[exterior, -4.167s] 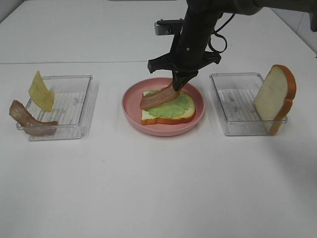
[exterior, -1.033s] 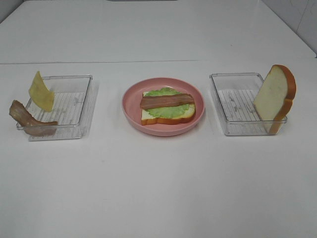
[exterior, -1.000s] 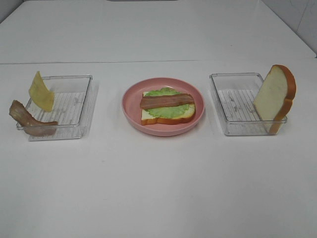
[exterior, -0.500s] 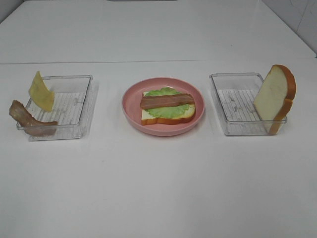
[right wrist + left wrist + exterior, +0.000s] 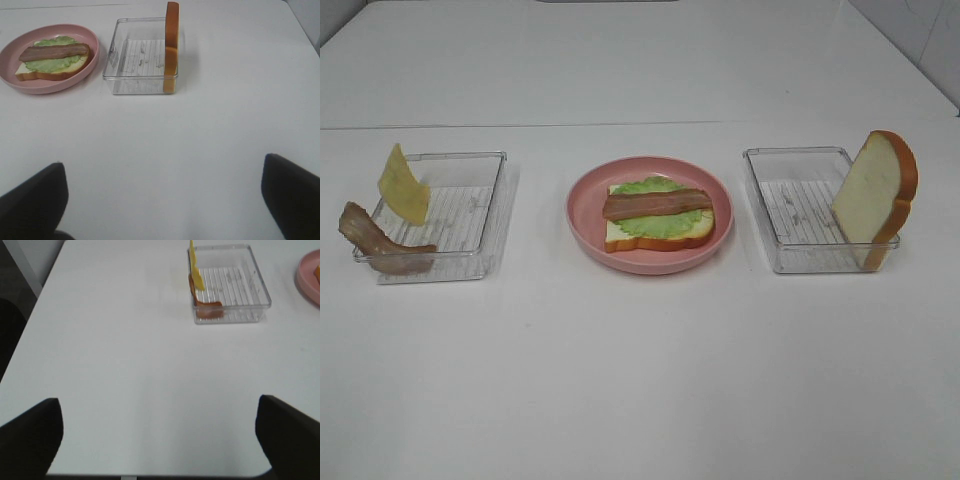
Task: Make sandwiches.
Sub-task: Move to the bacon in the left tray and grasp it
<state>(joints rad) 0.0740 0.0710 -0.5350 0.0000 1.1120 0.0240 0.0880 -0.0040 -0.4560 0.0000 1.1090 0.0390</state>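
Sandwich (image 5: 658,222) makings lie half stacked on the pink plate (image 5: 582,215) in the middle of the white tabletop (image 5: 640,380). A bottom slice (image 5: 655,241) of bread lies flat, lettuce (image 5: 665,224) is spread over it, and one bacon strip (image 5: 656,203) runs across the top from side to side. To the left of the plate, and apart from it, stands the left tray (image 5: 470,160) of clear plastic. A yellow cheese (image 5: 403,187) slice stands on edge against its left wall. The spare bacon (image 5: 375,243) curls at the tray's near left corner, one end poking up past the rim. On the other side of the plate is the right tray (image 5: 790,215). The upright slice (image 5: 875,195) of bread is propped against its right wall near the front corner, its orange-brown crust showing along the edge. Neither arm shows in the high view. From the left wrist view, the left tool (image 5: 160,440) is spread wide, its dark fingers (image 5: 30,437) far apart with only bare tabletop between them, well back from the left tray. The right tool (image 5: 162,200) is the same: its jaws are spread fully and grip nothing, and it is well short of the right tray and the plate.
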